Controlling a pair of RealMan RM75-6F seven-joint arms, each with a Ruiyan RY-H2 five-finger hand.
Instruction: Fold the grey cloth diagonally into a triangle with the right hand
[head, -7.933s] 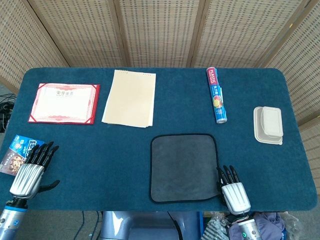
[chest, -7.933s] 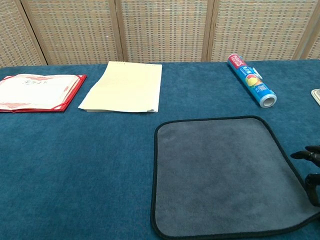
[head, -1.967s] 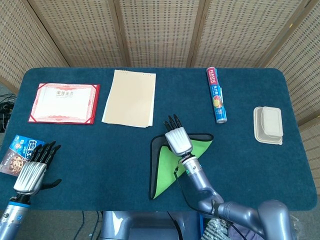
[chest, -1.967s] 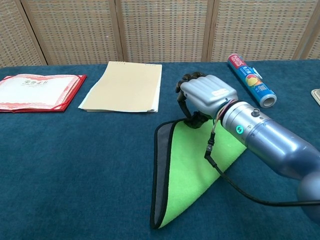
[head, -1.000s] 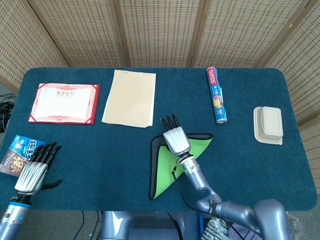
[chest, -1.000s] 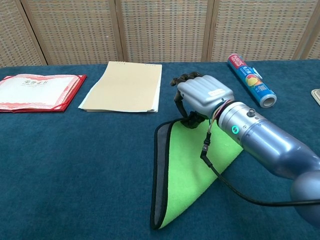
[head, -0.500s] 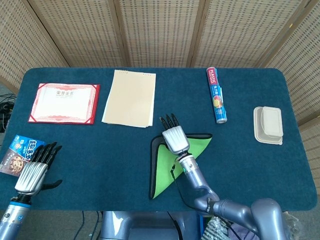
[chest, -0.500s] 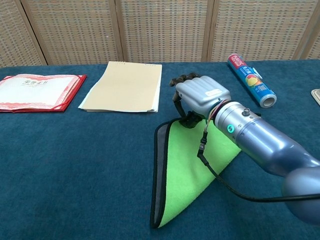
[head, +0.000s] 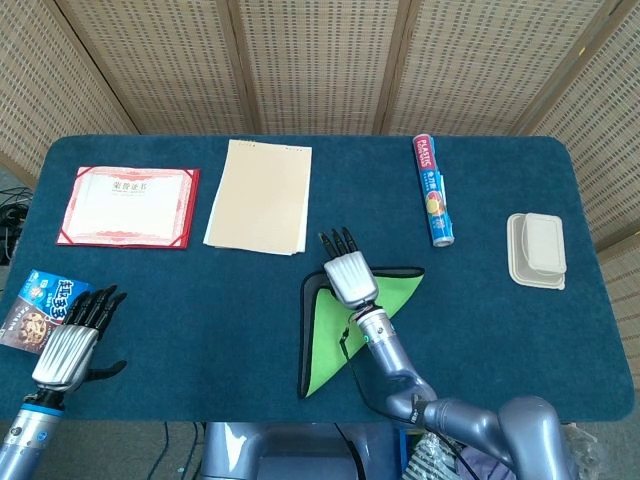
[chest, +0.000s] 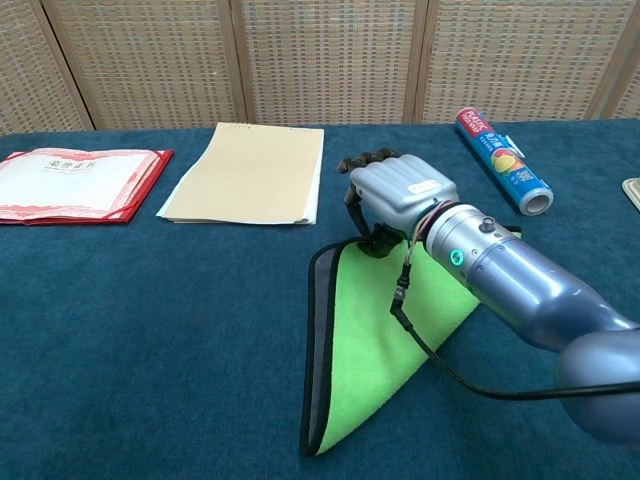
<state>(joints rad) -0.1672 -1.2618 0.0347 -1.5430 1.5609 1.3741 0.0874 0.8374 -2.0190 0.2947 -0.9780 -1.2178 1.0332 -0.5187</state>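
Observation:
The grey cloth (head: 325, 340) (chest: 365, 340) lies folded into a triangle with its bright green underside up. A grey strip with black trim shows along its left side. My right hand (head: 347, 272) (chest: 400, 195) hovers low over the cloth's far left corner, fingers reaching past the edge. The folded-over corner runs up under the palm, where the thumb seems to pinch it. My left hand (head: 70, 340) hovers at the table's near left edge with its fingers spread and nothing in it; the chest view does not show it.
A red certificate folder (head: 128, 205) (chest: 75, 183) and a beige paper stack (head: 260, 195) (chest: 248, 172) lie at the back left. A plastic wrap roll (head: 433, 190) (chest: 503, 160) and a white lunch box (head: 537, 250) sit to the right. A snack packet (head: 30, 305) lies beside my left hand.
The cloth, flat and grey at first, now lies folded with green up. Over the last second my right hand has barely moved. The left hand is still.

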